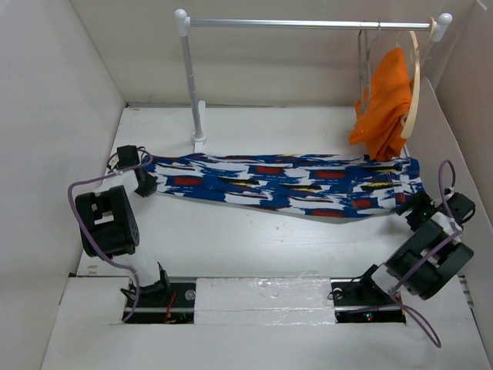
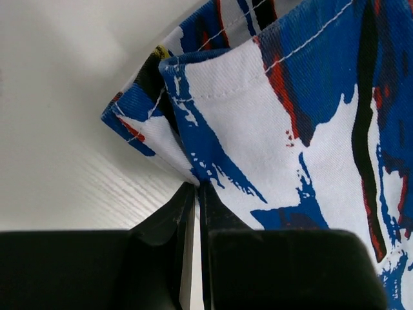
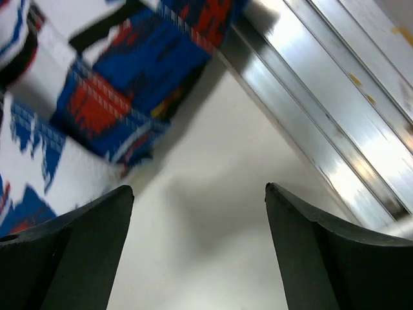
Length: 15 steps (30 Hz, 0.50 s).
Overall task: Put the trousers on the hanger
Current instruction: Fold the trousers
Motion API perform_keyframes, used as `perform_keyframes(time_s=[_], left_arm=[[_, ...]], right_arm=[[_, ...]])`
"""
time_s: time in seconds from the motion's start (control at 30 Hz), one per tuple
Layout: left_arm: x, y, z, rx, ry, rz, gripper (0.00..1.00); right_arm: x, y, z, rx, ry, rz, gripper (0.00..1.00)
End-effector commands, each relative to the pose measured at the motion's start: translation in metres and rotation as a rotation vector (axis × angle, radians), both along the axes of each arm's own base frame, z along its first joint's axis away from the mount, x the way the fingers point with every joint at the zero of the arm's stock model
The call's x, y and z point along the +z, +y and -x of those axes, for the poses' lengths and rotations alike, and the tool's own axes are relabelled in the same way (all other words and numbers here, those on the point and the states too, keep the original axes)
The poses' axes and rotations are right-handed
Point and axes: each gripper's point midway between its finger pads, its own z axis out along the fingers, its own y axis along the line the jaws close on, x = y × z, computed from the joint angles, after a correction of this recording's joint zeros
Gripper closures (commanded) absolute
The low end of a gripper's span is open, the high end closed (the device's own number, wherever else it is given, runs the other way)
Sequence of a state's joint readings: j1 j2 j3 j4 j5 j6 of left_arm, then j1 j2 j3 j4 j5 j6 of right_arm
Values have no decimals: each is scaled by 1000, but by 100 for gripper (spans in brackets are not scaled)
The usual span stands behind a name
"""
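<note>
The trousers (image 1: pixel 285 185) lie stretched flat across the table from left to right. My left gripper (image 1: pixel 145 183) is shut on their left end; the left wrist view shows the fingertips (image 2: pixel 205 194) pinching the hem of the trousers (image 2: pixel 290 116). My right gripper (image 1: pixel 410 205) is open and empty just by the right end. In the right wrist view it (image 3: pixel 197 194) hovers over bare table, with the trousers (image 3: pixel 110 90) up to the left. The grey wire hanger (image 1: pixel 362 62) hangs on the rail at the back right, partly behind orange cloth.
A clothes rail (image 1: pixel 308 24) on a white pole (image 1: pixel 189 85) stands at the back. A wooden hanger (image 1: pixel 416 77) with an orange garment (image 1: pixel 383 100) hangs at its right end. White walls close in both sides. An aluminium strip (image 3: pixel 322 97) runs by my right gripper.
</note>
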<state>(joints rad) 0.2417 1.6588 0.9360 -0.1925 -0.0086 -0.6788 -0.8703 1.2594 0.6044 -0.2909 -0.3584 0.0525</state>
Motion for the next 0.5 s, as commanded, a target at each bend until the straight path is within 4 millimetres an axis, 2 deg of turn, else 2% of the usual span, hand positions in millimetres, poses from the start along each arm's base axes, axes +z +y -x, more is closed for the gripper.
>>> perform_keyframes(time_s=[0.0,0.13,0.2,0.23,0.27,0.3,0.33,0.37,0.4,0.43,0.47], left_arm=[[17,20,14,29,12,-107,100],[22,28,25,46,33,-162,100],[26,34,33,61,47,-195,100],[29,36,35,66,48,-209,100],[34,41,38,87,52,-238,100],[35,44,43,96,68,-251,100],[38,47,46,108,78,-271,100],[46,55,52,139,81,-316,100],[50,58,57,146,94,-334,100],[54,61,61,157,97,-357,100],[63,68,66,182,90,-396,100]], right_arm=[[-1,-15,-38,-5,-165,-40,12],[-12,-16,-66,25,-222,-96,14],[-18,-16,-69,33,-178,-72,19],[-22,-19,-68,22,-160,-71,26],[-21,-18,-69,27,-169,-73,52],[-24,-17,-65,15,-150,-84,71],[-25,-15,-61,7,-126,-90,86],[-13,-19,-62,13,-137,-59,100],[-17,-11,-48,22,-75,-72,100],[-11,-11,-43,17,-62,-47,100],[6,-11,-37,11,-81,6,100]])
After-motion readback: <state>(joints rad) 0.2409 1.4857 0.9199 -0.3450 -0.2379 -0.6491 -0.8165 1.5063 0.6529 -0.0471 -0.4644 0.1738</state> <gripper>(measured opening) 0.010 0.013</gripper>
